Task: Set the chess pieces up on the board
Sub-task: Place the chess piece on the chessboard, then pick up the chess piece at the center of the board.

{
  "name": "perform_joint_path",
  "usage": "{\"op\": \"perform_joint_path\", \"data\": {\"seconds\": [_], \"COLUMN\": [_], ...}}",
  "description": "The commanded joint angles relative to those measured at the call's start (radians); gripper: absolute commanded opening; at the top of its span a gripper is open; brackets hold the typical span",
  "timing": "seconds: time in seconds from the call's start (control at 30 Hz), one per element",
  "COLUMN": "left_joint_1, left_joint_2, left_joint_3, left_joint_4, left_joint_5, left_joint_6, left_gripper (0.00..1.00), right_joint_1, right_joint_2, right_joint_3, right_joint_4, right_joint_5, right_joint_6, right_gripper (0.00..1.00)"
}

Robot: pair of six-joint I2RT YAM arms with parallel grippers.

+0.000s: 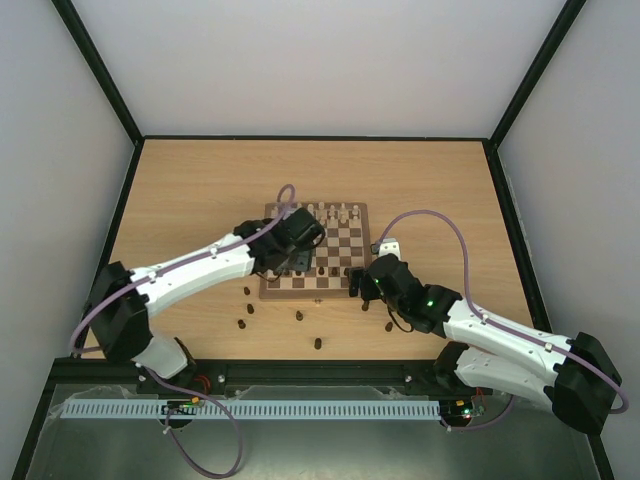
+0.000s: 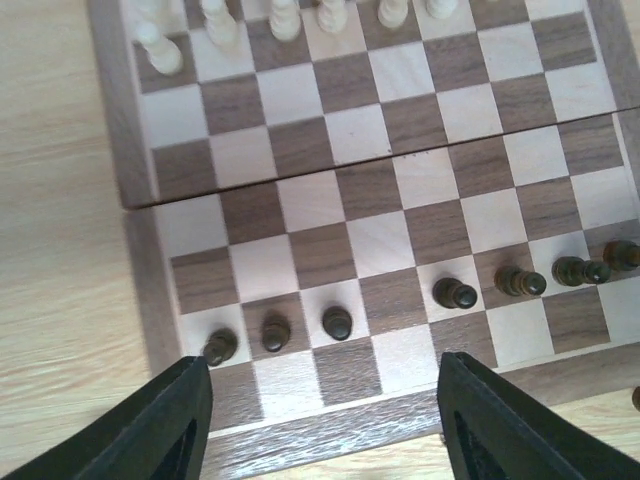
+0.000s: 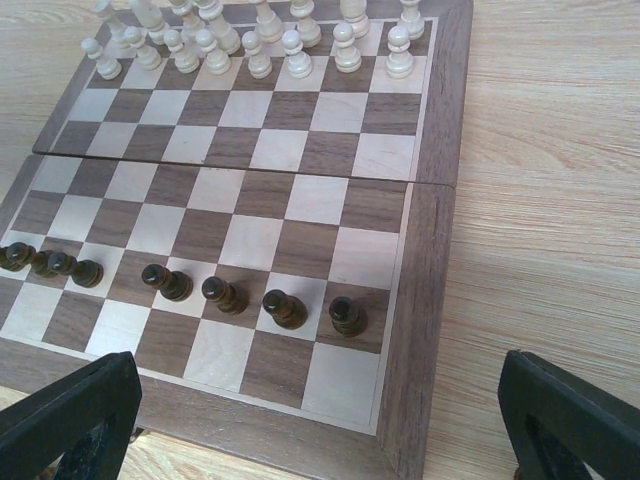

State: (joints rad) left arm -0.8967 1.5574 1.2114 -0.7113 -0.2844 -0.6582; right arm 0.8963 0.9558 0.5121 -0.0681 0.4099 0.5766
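Observation:
The board [image 1: 365, 230] lies in the middle of the table. Several dark brown chess pieces [image 2: 337, 323] stand in a line along its second near row [image 3: 285, 308]. Cream pieces [image 3: 260, 45] fill the two far rows [image 2: 280, 20]. My left gripper [image 2: 325, 415] hovers open over the board's near left corner [image 1: 290, 268], nothing between its fingers [image 2: 185, 405]; the leftmost dark piece [image 2: 220, 346] stands just ahead of the left finger. My right gripper [image 3: 320, 425] is open at the near right corner [image 1: 358, 282], empty, its fingers [image 3: 570, 410] wide apart.
Several loose dark pieces [image 1: 248, 308] lie on the wooden table [image 1: 180, 200] in front of the board, among them one [image 1: 317, 344] near the front edge and one [image 1: 389, 323] beside the right arm. Black frame rails border the table.

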Motion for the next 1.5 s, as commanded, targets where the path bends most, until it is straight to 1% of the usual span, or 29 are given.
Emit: {"op": "perform_joint_path", "data": {"seconds": [0.0, 0.03, 0.1, 0.13, 0.17, 0.2, 0.3, 0.37, 0.47, 0.6, 0.67, 0.8, 0.93, 1.1, 1.17, 1.4, 1.47], "left_joint_1": [0.003, 0.004, 0.005, 0.007, 0.010, 0.014, 0.033, 0.069, 0.116, 0.179, 0.219, 0.274, 0.288, 0.289, 0.289, 0.288, 0.286], "left_joint_2": [-0.102, -0.125, -0.176, -0.196, -0.219, -0.240, -0.308, -0.348, -0.395, -0.400, -0.407, -0.390, -0.335, -0.288, -0.277, -0.269, -0.267], "left_joint_3": [-0.041, -0.058, -0.093, -0.111, -0.133, -0.153, -0.222, -0.291, -0.362, -0.412, -0.448, -0.494, -0.512, -0.535, -0.538, -0.555, -0.566], "left_joint_4": [-0.088, -0.096, -0.116, -0.126, -0.137, -0.146, -0.158, -0.146, -0.075, -0.036, 0.010, 0.084, 0.124, 0.189, 0.194, 0.190, 0.197], "left_joint_5": [-0.074, -0.079, -0.092, -0.098, -0.105, -0.113, -0.131, -0.127, -0.088, -0.066, -0.029, -0.001, 0.009, 0.067, 0.071, 0.061, 0.069], "left_joint_6": [-0.055, -0.068, -0.099, -0.116, -0.133, -0.153, -0.201, -0.214, -0.213, -0.214, -0.199, -0.177, -0.156, -0.143, -0.138, -0.142, -0.148], "left_gripper": [0.67, 0.70, 0.79, 0.87, 0.97, 0.99, 0.99, 0.99, 0.99, 0.99, 0.99, 0.99, 0.93, 0.71, 0.65, 0.48, 0.48], "right_joint_1": [0.002, 0.001, 0.001, 0.002, 0.002, 0.002, 0.001, 0.002, 0.002, 0.001, 0.002, 0.001, 0.002, 0.001, 0.002, 0.002, 0.002], "right_joint_2": [0.003, 0.004, 0.004, 0.005, 0.006, 0.007, 0.008, 0.007, 0.009, 0.005, 0.002, -0.005, -0.005, -0.001, 0.002, 0.015, 0.019], "right_joint_3": [-0.007, -0.006, -0.006, -0.007, -0.006, -0.006, -0.006, -0.007, -0.006, -0.007, -0.007, -0.007, -0.010, -0.009, -0.010, -0.007, -0.006], "right_joint_4": [0.008, 0.008, 0.010, 0.010, 0.010, 0.010, 0.012, 0.015, 0.018, 0.015, 0.016, 0.014, 0.016, 0.016, 0.016, 0.020, 0.020], "right_joint_5": [-0.001, -0.002, -0.005, -0.008, -0.010, -0.012, -0.018, -0.023, -0.030, -0.033, -0.035, -0.036, -0.040, -0.036, -0.035, -0.037, -0.040], "right_joint_6": [0.003, 0.003, 0.003, 0.002, 0.002, 0.001, 0.002, 0.001, -0.001, -0.001, -0.001, -0.001, -0.003, -0.002, -0.001, -0.001, -0.003], "right_gripper": [0.99, 0.99, 0.98, 0.98, 0.99, 0.99, 0.99, 0.99, 0.99, 0.99, 0.99, 0.99, 0.99, 0.99, 0.99, 0.99, 0.99]}}
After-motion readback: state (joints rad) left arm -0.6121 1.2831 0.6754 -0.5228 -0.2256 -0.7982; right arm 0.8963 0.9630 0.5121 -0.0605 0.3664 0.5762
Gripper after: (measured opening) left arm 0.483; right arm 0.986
